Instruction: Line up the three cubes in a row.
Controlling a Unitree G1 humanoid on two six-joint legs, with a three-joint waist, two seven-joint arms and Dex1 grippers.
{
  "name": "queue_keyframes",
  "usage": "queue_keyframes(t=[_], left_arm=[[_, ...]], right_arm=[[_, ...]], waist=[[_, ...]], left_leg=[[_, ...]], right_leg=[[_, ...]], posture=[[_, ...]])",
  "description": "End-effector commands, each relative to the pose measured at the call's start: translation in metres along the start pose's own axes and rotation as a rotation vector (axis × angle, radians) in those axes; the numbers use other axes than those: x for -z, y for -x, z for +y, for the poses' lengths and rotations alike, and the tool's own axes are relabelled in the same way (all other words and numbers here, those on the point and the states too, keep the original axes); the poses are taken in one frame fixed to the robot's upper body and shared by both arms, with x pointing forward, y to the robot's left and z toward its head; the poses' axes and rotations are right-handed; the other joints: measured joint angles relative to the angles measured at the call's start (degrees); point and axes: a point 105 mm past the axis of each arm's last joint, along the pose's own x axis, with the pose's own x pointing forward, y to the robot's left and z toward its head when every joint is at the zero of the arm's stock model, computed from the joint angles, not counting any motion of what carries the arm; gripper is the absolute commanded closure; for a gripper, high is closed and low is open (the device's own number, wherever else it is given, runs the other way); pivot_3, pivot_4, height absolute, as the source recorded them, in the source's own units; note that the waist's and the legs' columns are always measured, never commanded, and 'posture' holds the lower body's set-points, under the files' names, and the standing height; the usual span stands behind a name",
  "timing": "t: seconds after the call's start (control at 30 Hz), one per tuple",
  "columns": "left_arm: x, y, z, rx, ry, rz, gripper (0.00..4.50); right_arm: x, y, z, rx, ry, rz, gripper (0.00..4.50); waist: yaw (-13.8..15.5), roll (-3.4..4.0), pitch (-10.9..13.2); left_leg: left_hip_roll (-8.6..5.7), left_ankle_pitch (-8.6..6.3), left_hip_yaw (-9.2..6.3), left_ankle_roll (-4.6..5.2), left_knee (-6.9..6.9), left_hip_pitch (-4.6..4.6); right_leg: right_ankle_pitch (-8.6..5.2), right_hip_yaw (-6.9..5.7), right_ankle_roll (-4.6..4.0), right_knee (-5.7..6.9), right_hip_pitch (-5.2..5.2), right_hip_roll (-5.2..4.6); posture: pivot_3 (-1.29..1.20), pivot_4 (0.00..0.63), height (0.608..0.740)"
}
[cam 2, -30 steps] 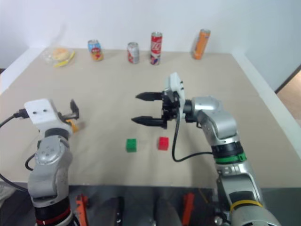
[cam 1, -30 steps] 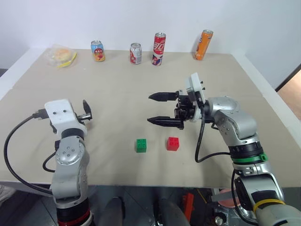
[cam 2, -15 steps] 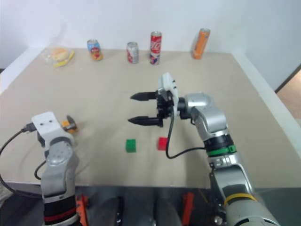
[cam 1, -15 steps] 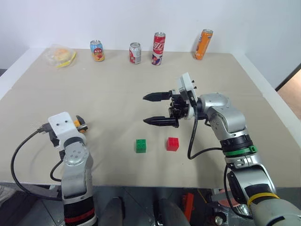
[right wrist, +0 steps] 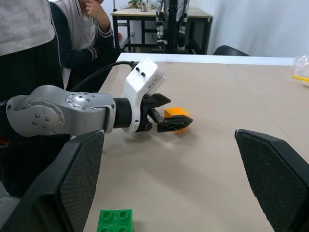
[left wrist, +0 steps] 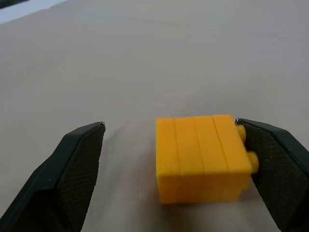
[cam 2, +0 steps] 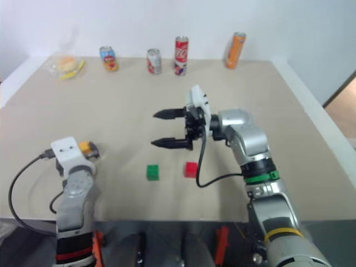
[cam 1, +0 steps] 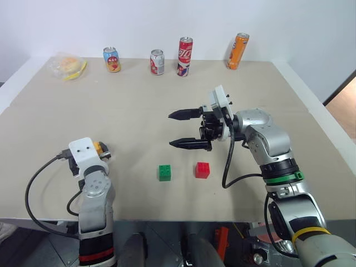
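Four drink cans along the far edge of the tabletop: a short can with a cartoon print, a short red-and-silver can, a tall red can with white lettering too small to read, a tall orange can.

Green cube, studded top up, well nearer than the red can, just left of the red cube, also studs up. Yellow-orange cube far left of the green cube, tipped with studs sideways, lying between the spread fingers of the left gripper, studs against one finger, ungrasped. Right gripper released, jaws wide, hovering just beyond the red cube, pointing left.
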Motion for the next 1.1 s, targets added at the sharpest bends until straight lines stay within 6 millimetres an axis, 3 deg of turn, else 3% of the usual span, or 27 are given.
queue_keyframes(t=[0.03,0.43,0.77,1.1], left_arm=[[-0.013,0.005,0.014,-0.048,0.059,-0.037,0.05],[-0.017,0.006,0.010,-0.029,0.071,-0.046,0.05],[-0.037,0.009,0.013,-0.018,0.039,-0.114,0.05],[-0.043,0.007,-0.004,0.066,0.021,-0.128,0.05]], right_arm=[[-0.015,0.005,0.000,0.006,0.048,-0.017,0.00],[-0.010,0.009,0.004,0.022,0.024,-0.011,0.00],[-0.007,0.007,0.006,0.025,0.018,-0.010,0.00],[-0.006,0.004,0.006,0.033,0.020,-0.025,0.00]], waist=[[0.0,0.00,0.0],[0.1,0.00,0.0],[0.1,0.00,0.0],[0.1,-0.01,0.0]], left_leg=[[0.00,0.00,0.00,0.00,0.01,0.00],[0.00,0.00,0.01,0.00,0.03,0.00],[0.00,0.00,0.01,-0.01,0.02,-0.01],[0.00,0.00,0.01,-0.01,0.03,-0.01]], right_leg=[[0.00,0.00,0.00,0.00,0.00,0.00],[-0.04,0.00,-0.10,0.00,-0.01,0.00],[-0.05,0.00,-0.11,0.00,-0.01,0.00],[-0.06,0.00,-0.12,0.00,-0.01,0.00]], posture=[[0.00,0.150,0.740],[0.00,0.150,0.740],[0.00,0.150,0.740],[0.00,0.150,0.740]])
